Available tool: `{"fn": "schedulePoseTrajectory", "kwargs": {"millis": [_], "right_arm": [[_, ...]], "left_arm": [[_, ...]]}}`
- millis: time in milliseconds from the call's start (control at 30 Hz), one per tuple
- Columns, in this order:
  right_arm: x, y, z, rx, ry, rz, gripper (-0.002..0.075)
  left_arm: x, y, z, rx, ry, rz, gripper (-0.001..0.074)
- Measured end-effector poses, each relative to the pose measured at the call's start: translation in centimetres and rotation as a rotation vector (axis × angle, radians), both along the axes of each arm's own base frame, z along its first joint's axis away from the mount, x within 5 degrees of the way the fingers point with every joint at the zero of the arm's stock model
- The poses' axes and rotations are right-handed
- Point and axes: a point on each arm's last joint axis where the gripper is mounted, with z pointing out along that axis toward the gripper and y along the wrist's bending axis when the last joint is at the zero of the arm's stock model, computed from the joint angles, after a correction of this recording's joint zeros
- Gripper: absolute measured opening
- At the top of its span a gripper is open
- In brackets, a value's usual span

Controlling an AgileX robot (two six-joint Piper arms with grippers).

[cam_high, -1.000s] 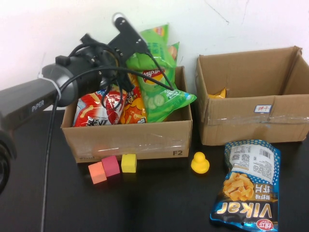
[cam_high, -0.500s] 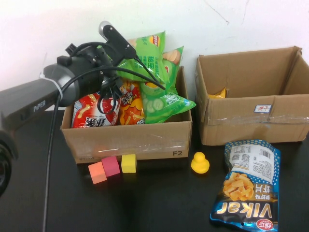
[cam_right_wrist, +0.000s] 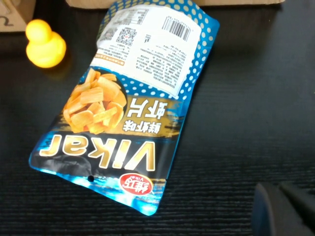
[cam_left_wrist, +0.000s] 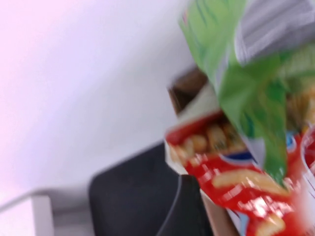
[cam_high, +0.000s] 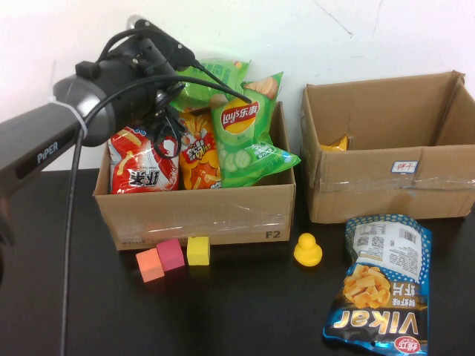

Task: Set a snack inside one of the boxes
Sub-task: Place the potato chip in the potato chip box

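A robot test bench in a lab: a bare black table against a plain white wall. On it sit taped cardboard boxes, snack bags, coloured foam cubes and a yellow toy duck as practice props.

- Left tool above left box, at 10 o'clock.
- Right box at 2 o'clock.
- Snack bag before it, on surface.
- Right tool unseen in the high view.
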Motion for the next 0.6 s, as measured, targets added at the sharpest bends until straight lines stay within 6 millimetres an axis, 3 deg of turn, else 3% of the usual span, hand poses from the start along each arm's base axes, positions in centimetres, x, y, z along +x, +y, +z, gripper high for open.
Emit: {"fn": "schedulePoseTrajectory", "kwargs": {"millis": [200, 400, 500, 600], "right_arm": [[0.0, 0.0, 0.0, 0.004, 0.001, -0.002, 0.0000], [0.1, 0.2, 0.2, 0.026, 0.000, -0.005, 0.0000], [0.3, 0.2, 1.0, 0.002, 0.029, 0.027, 0.0000], [0.6, 0.4, 2.1, -0.001, 0.032, 0.044, 0.0000]], "left_arm": [[-0.8, -0.4, 0.2, -0.032, 0.060, 0.004, 0.0545], [-3.8, -0.9, 4.8, -0.146, 0.094, -0.120, 0.0529], [-6.2, -1.7, 7.0, -0.256, 0.166, -0.259, 0.0445], [-8.1, -2.4, 8.8, -0.352, 0.205, -0.381, 0.0283]]}}
